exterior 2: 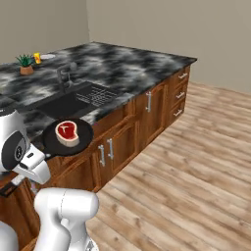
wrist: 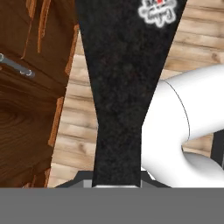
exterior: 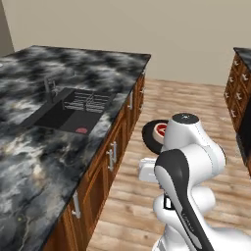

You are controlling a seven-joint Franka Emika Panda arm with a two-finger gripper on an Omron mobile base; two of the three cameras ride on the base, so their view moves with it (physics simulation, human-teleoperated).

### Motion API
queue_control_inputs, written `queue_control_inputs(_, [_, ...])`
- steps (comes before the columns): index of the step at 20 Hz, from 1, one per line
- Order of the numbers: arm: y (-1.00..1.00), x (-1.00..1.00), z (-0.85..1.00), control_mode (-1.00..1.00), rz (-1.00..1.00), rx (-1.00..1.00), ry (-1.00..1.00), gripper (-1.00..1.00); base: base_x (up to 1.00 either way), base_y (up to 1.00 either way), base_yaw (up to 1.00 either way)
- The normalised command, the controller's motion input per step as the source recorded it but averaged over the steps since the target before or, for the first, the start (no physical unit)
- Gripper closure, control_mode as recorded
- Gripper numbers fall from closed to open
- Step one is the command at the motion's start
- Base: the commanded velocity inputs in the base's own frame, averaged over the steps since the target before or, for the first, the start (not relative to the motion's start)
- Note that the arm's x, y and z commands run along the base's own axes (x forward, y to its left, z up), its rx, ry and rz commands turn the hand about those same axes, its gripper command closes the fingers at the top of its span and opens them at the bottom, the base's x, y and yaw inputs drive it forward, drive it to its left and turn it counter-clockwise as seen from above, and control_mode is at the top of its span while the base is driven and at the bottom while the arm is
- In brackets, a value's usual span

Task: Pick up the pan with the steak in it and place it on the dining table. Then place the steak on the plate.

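Note:
The black pan (exterior 2: pixel 68 138) hangs in the air beside the cabinet front of the dining table (exterior 2: pixel 127 63), about level with its stone top. The steak (exterior 2: pixel 67 133) lies in it, red with a pale rim. In the left base view the pan (exterior: pixel 153 135) and steak (exterior: pixel 161 130) peek out behind my arm. My gripper (wrist: pixel 117 181) is shut on the pan's handle (wrist: pixel 118 109), which runs up the hand view. A pale flat disc, likely the plate (exterior 2: pixel 47 56), lies at the table's far end.
A black sink (exterior: pixel 68 110) with a faucet (exterior: pixel 49 88) and a wire rack is set into the table top (exterior: pixel 29 162). A potted plant (exterior 2: pixel 25 63) stands near the pale disc. Wooden drawers (exterior: pixel 240 88) of another counter stand at the right. Bare wooden floor (exterior 2: pixel 186 162) lies alongside.

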Motion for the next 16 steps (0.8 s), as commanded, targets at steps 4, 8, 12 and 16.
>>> queue_control_inputs(4, [0.0,0.0,0.0,1.0,0.0,0.0,0.0,1.0,-0.12,0.0,0.49])
queue_control_inputs(8, [0.0,0.0,0.0,1.0,0.0,0.0,0.0,1.0,-0.13,0.0,0.49])
queue_control_inputs(12, [0.0,0.0,0.0,1.0,0.0,0.0,0.0,1.0,-0.15,0.0,0.48])
queue_control_inputs(16, [0.0,0.0,0.0,1.0,0.0,0.0,0.0,1.0,-0.14,0.0,0.48])
